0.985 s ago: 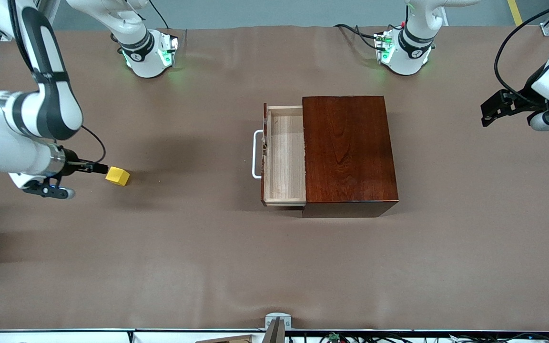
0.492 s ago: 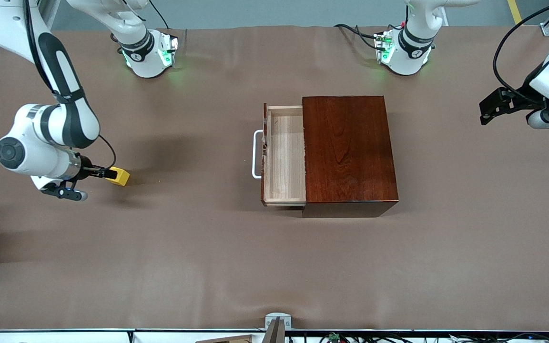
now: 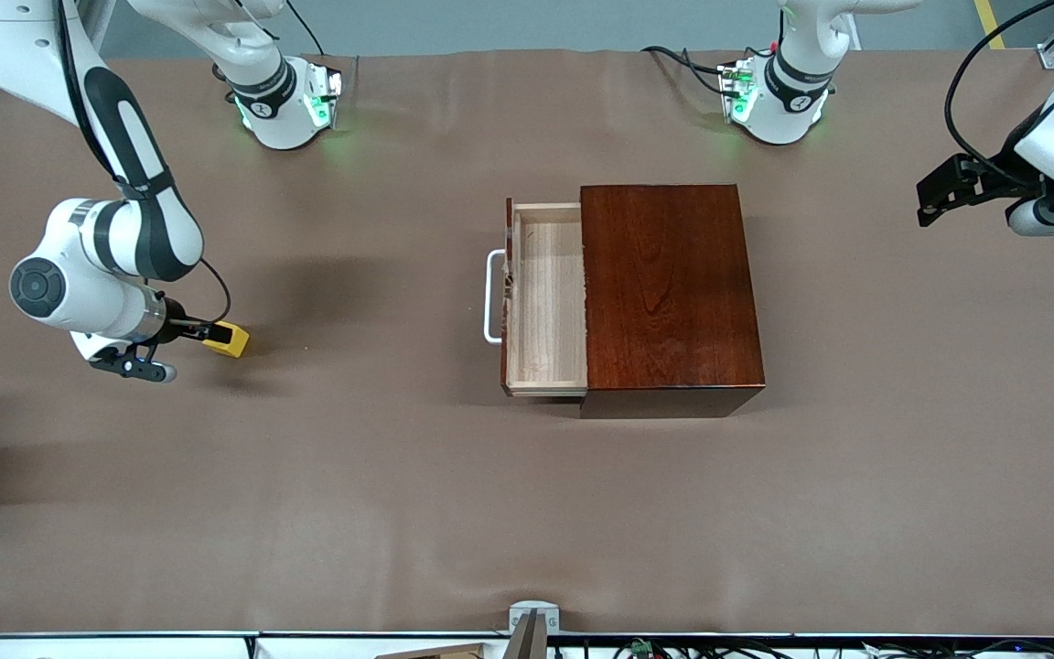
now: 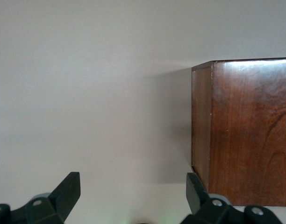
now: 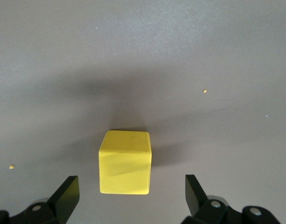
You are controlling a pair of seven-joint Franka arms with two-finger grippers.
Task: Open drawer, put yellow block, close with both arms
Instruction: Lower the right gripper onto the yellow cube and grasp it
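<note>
Toward the right arm's end of the table sits the yellow block [image 3: 232,340], resting on the brown cloth [image 3: 381,494], well apart from the box and at about its 9 o'clock in the front view. The right gripper [image 3: 200,332] is low over the cloth at the block's 9 o'clock edge, its fingers [image 5: 68,193] spread wide; in the right wrist view the block lies between them with clear gaps on both sides, so nothing is gripped.

At mid-table the dark mahogany box [image 3: 669,288] stands with the drawer [image 3: 545,297] pulled out toward the right arm's end. Its pale wood tray is bare, and the white handle [image 3: 491,297] sticks out at the drawer's 9 o'clock.

At the box's 2 o'clock, the left gripper [image 3: 934,194] hangs in the air over the cloth at the left arm's end, waiting. Its fingers [image 4: 68,191] are parted wide and hold nothing; the left wrist view shows a corner of the box.
</note>
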